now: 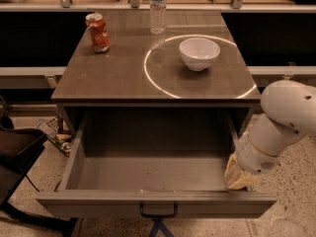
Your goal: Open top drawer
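The top drawer point(148, 174) is pulled far out of the brown cabinet. Its grey box stands open and holds nothing I can see. Its grey front point(89, 205) faces me at the bottom of the view, with a small dark bar handle point(158, 212) at the centre. My white arm point(281, 125) comes in from the right. My gripper point(238, 177) is at the drawer's right front corner, just inside the right wall and behind the front panel. Only its tan end shows.
On the cabinet top point(113, 75) stand a red soda can point(98, 32) at the back left, a clear water bottle point(158, 8) at the back and a white bowl point(199, 53) inside a bright ring. A dark chair point(17, 157) stands on the floor at the left.
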Action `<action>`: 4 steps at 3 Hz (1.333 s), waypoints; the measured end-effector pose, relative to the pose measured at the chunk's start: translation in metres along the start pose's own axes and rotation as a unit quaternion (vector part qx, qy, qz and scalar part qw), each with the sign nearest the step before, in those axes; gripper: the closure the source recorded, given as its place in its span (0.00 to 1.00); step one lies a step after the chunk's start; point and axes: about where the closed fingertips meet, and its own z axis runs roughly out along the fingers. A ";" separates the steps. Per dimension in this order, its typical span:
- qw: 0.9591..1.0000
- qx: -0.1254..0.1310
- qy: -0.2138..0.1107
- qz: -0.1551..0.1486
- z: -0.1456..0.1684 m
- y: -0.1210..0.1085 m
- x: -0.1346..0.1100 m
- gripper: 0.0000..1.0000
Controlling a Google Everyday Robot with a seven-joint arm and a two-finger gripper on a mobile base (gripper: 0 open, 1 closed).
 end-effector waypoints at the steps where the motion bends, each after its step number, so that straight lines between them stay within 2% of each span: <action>1: 1.000 -0.001 0.000 0.000 0.001 0.000 0.000 0.37; 2: 1.000 -0.001 0.001 0.000 0.001 0.001 0.000 0.13; 3: 1.000 -0.002 0.001 -0.001 0.002 0.001 0.000 0.00; 4: 1.000 -0.002 0.001 -0.001 0.002 0.001 0.000 0.00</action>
